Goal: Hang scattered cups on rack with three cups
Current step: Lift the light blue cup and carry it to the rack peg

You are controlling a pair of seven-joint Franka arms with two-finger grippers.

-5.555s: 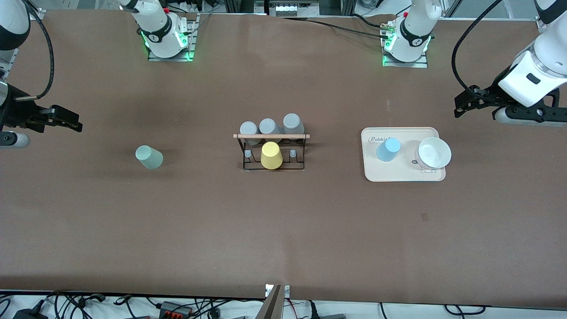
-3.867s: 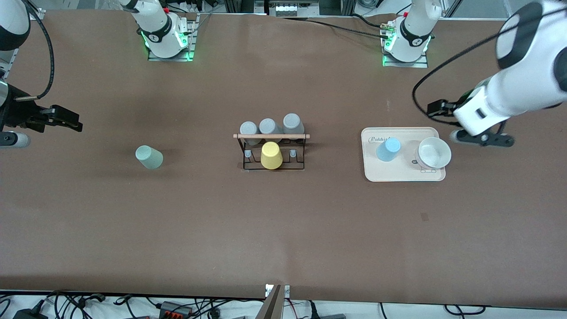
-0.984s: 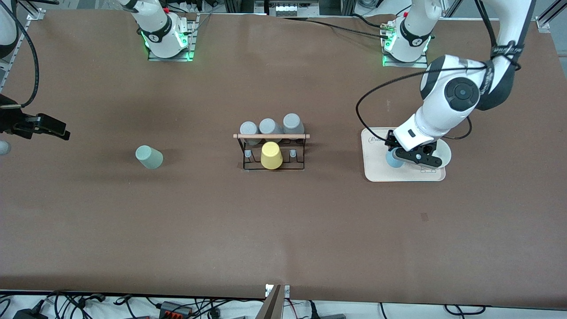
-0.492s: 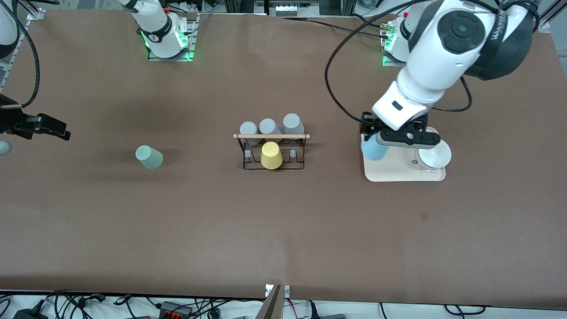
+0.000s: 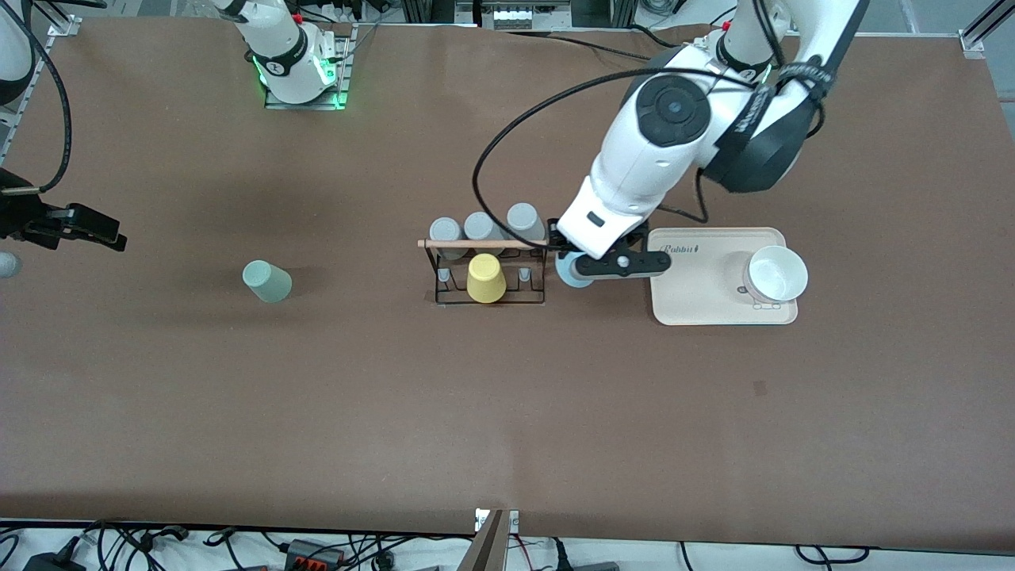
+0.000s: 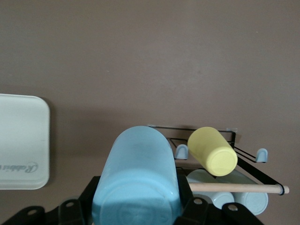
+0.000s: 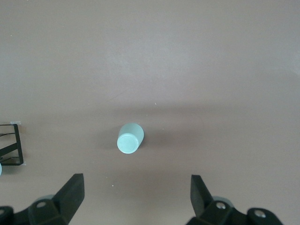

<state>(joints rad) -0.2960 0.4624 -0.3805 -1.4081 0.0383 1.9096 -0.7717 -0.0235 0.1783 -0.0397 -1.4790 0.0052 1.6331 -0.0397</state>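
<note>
My left gripper (image 5: 583,266) is shut on the light blue cup (image 5: 566,275) and holds it in the air just beside the left arm's end of the black wire rack (image 5: 485,243). In the left wrist view the blue cup (image 6: 136,183) fills the space between the fingers (image 6: 187,206). The rack (image 6: 234,188) carries a yellow tumbler (image 5: 485,277) and three grey tumblers (image 5: 480,226). The mint green cup (image 5: 267,281) stands on the table toward the right arm's end. My right gripper (image 5: 103,234) waits open above the table, with the mint cup (image 7: 129,138) ahead of it.
A cream tray (image 5: 698,309) with a white bowl (image 5: 775,274) lies toward the left arm's end of the table. Two short bare pegs (image 5: 524,274) stand either side of the yellow tumbler.
My left gripper has lifted the blue cup off the cream tray and carried it across to the rack's end. The right arm has not moved in the last second.
</note>
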